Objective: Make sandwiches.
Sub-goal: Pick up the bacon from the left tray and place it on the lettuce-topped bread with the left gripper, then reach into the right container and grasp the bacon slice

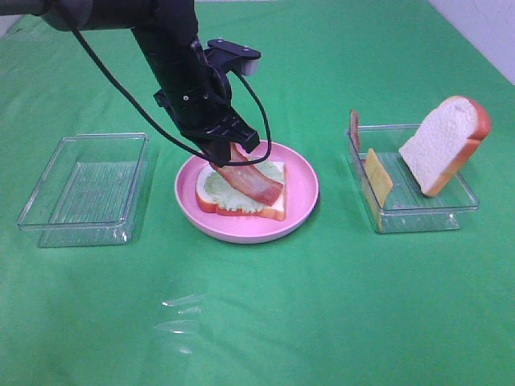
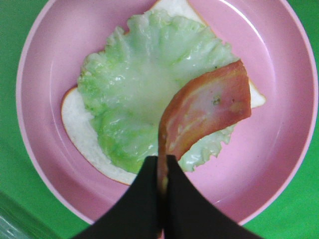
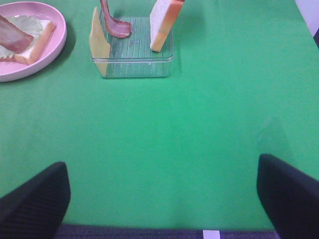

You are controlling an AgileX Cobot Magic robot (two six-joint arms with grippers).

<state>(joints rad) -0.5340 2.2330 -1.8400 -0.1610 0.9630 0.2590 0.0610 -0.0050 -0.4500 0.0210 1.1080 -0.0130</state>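
With left claw (image 1: 233, 151) clamped tight on one end of a bacon strip (image 1: 253, 185), hovers right over the pink plate (image 1: 302, 193). Shows up close, in the left wrist view, as two black jaws pressed together on the strip's thin edge. Lets the strip's free end slope down over the lettuce (image 1: 219, 191); cannot tell whether touching or just above. Finds that pale green lettuce spread flat on a bread slice (image 1: 241, 212) with orange-brown crust, lying on the plate at the middle of the green cloth (image 1: 257, 322).

Looks outward to the right and spots the right-hand tray (image 1: 418, 215), clear plastic, apart from the plate. Picks out a second bread slice (image 1: 445, 145) tilted against its far rim, a yellow cheese slice (image 1: 376, 178) propped on edge by its near-plate wall, and a spare bacon strip (image 1: 354, 129) standing at the back corner. Notes the left-hand tray (image 1: 84, 189) on the plate's other side.

Catches right claw (image 3: 162, 199) only in its own wrist view: fingers (image 3: 35, 201) spread wide apart, gripping nothing, high over the cloth, well short of the right-hand tray.
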